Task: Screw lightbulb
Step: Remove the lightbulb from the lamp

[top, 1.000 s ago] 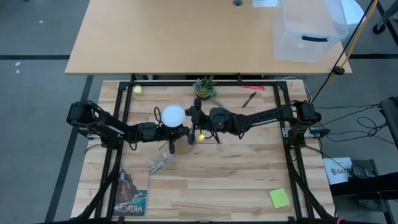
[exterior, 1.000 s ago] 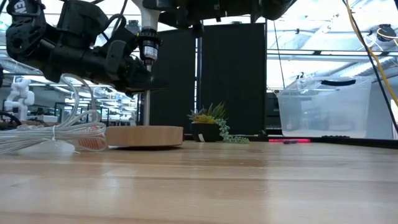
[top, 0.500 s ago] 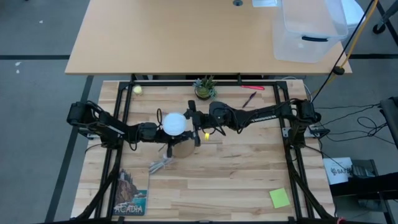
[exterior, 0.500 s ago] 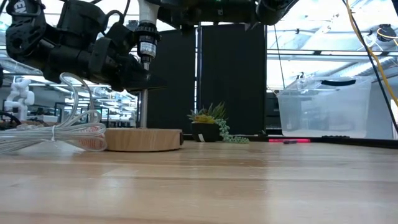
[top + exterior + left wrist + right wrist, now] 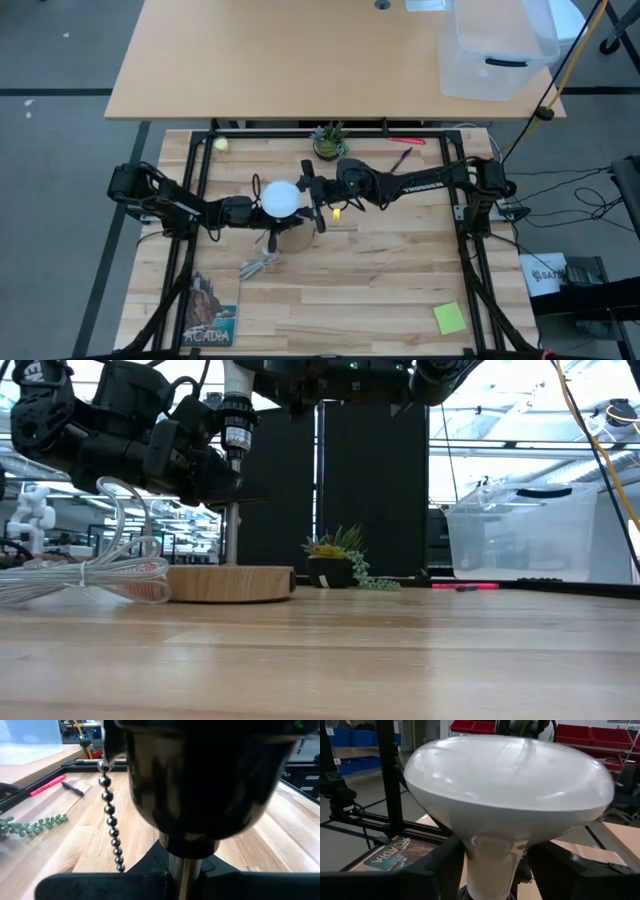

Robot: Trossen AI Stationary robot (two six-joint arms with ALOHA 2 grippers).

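- Lightbulb [image 5: 279, 197] at frame centre-left, upright over the socket of the wooden stand [image 5: 229, 582] — seating appears unfinished.
- Left gripper [image 5: 262, 212] fingers clamped on the stand's stem.
- Right gripper [image 5: 308, 190] fingers flank the bulb neck — grip cannot be told.
- Remaining: screw down fully.

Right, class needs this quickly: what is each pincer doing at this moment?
Left pincer: shut on the lamp stem.
Right pincer: around the lightbulb; grip cannot be told.
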